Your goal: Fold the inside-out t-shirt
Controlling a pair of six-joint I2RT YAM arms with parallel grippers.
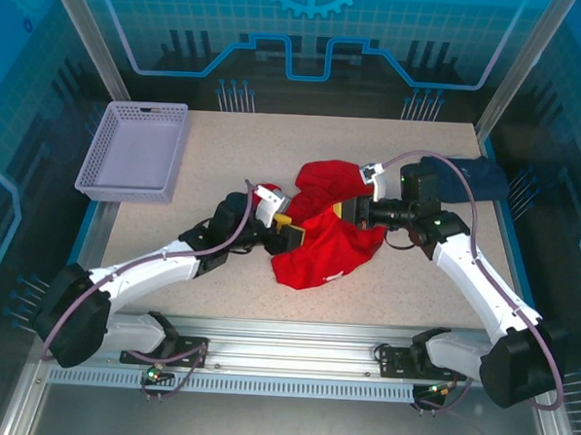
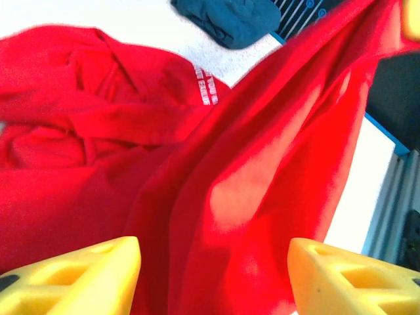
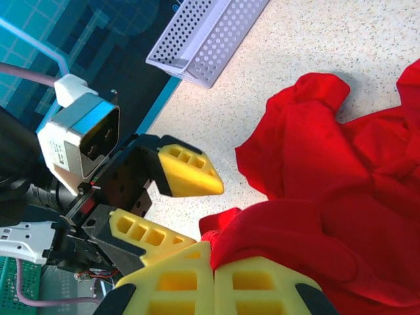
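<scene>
Cloth of inside-out t-shirt (image 1: 323,244) pinched in shut right hand (image 3: 213,266), held taut above counter (image 1: 216,155); left hand (image 2: 213,252) spread wide, gripping nothing, probably readying a second grip

- And there's the lavender perforated basket (image 1: 138,149), parked in the far-left corner of the tabletop (image 1: 236,137), open side up.
- Over by the far-right edge, a dark navy garment (image 1: 478,179) lies bunched on that speckled beige surface.
</scene>
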